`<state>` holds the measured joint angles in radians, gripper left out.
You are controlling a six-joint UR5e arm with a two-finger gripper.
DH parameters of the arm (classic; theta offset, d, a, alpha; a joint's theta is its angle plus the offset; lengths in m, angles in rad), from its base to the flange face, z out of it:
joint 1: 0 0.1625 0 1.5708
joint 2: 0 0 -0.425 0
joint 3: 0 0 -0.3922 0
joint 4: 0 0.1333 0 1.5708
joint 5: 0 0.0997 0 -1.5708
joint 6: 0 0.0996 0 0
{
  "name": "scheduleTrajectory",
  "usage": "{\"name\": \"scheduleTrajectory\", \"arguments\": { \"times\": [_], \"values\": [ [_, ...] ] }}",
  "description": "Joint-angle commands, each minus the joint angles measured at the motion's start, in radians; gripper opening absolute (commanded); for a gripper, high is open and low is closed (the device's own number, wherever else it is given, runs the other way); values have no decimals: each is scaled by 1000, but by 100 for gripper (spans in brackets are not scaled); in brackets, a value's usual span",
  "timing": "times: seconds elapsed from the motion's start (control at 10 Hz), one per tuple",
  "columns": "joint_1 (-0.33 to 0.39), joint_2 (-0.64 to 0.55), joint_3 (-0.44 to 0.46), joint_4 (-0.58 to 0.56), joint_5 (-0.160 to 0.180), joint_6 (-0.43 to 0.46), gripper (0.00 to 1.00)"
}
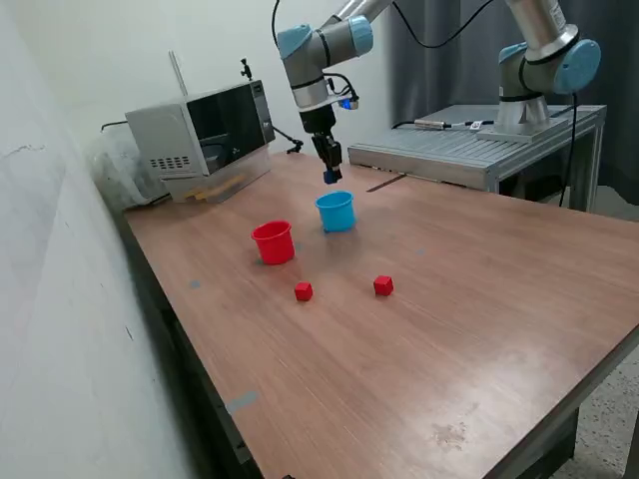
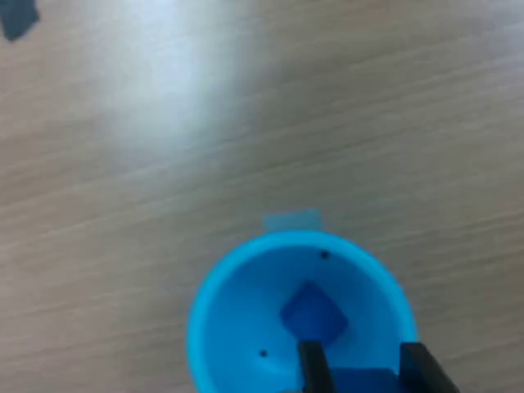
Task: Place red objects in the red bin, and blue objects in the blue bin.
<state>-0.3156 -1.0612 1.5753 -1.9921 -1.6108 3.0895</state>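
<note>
Outside, the blue bin [image 1: 336, 212] stands on the wooden table [image 1: 479, 299] with the red bin [image 1: 273, 242] just beside it at about eight o'clock; their floors are hidden from this angle. Two red cubes [image 1: 304, 291] [image 1: 383, 285] lie on the bare wood at roughly six o'clock of the cups, apart from each other. The arm reaches down with its gripper [image 1: 330, 175] hanging just above the blue bin, pinching a small blue cube [image 1: 329, 177].

In the wrist view, one dark-blue cube [image 2: 313, 313] rests on the blue bin's floor [image 2: 246, 311]. The narrowly set fingers [image 2: 311, 368] clasp the second blue cube [image 2: 358, 381] over the cup's mouth.
</note>
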Motion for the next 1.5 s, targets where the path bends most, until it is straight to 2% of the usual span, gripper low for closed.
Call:
{"name": "scheduleTrajectory", "arguments": {
  "times": [0.0,0.1,0.2,0.4,0.7,0.9,1.0,1.1,1.2,1.4],
  "values": [
    [-13,1,0,10,-24,-6,0],
    [-13,16,6,0,-26,-5,0],
    [-11,24,15,-11,-26,-5,100],
    [0,49,15,-49,-29,-2,100],
    [7,41,-9,-39,-50,-6,100],
    [174,-23,-8,50,-43,-2,100],
    [264,-23,-14,65,-38,-27,100],
    [323,-25,-15,65,1,-91,100],
    [352,-20,-32,62,53,-132,100],
    [365,38,-115,52,75,-217,100]
  ]
}}
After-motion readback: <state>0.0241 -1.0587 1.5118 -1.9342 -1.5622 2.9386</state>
